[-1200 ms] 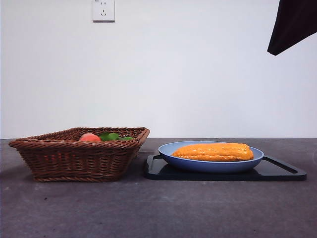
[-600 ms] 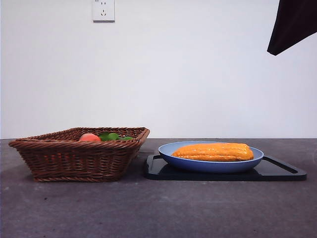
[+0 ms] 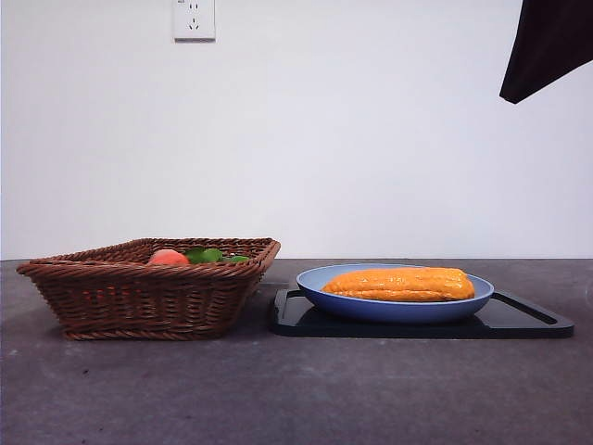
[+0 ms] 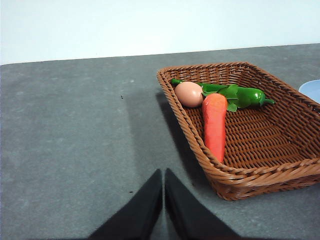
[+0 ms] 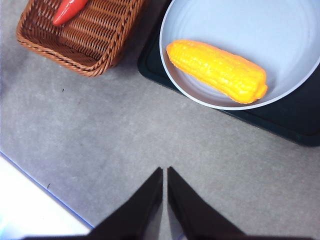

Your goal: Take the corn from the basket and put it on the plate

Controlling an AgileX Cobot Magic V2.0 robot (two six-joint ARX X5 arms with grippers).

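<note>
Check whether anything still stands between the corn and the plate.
Nothing visible does. The corn already lies inside the plate, which sits on the black tray beside the basket. Both end effectors, left and right, are shut, empty and away from it.

**Both arms idle, jaws closed**

Left gripper (image 4: 163, 192): jaws pressed together, tips meeting, holding nothing. Right gripper (image 5: 164, 192): jaws likewise closed and unloaded, raised high and looking down. The right arm shows only as a dark tip (image 3: 548, 44) at the front view's upper corner.
</note>
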